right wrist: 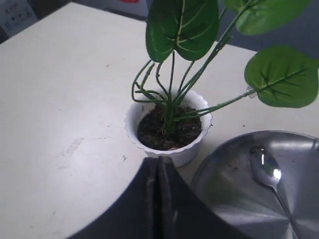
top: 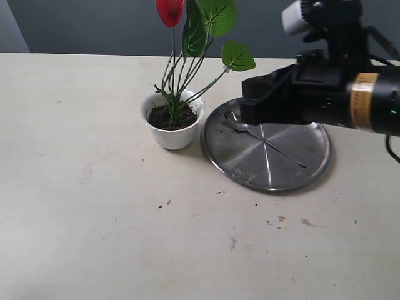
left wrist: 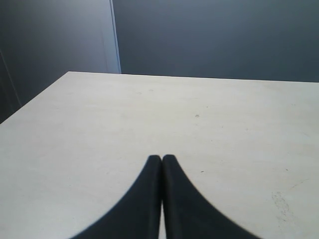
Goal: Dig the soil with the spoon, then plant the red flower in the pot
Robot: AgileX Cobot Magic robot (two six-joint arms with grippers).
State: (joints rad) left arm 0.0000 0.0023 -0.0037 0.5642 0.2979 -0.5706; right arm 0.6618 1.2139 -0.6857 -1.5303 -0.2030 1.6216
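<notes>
The red flower (top: 170, 11) stands upright in the small white pot (top: 170, 134), its green stems (right wrist: 172, 102) sunk into the dark soil (top: 167, 117). In the right wrist view the pot (right wrist: 172, 152) and soil (right wrist: 167, 132) sit just past my fingertips. The metal spoon (top: 265, 140) lies on the round steel plate (top: 294, 172), bowl toward the pot; its bowl shows in the right wrist view (right wrist: 265, 167). My right gripper (right wrist: 158, 162) is shut and empty, hovering over the plate's far edge beside the pot. My left gripper (left wrist: 162, 158) is shut, empty, above bare table.
The steel plate (right wrist: 229, 189) carries dirt specks next to the pot. Crumbs of soil (top: 275, 220) dot the pale table (top: 94, 219) in front of the plate. A dark wall runs behind the table's far edge.
</notes>
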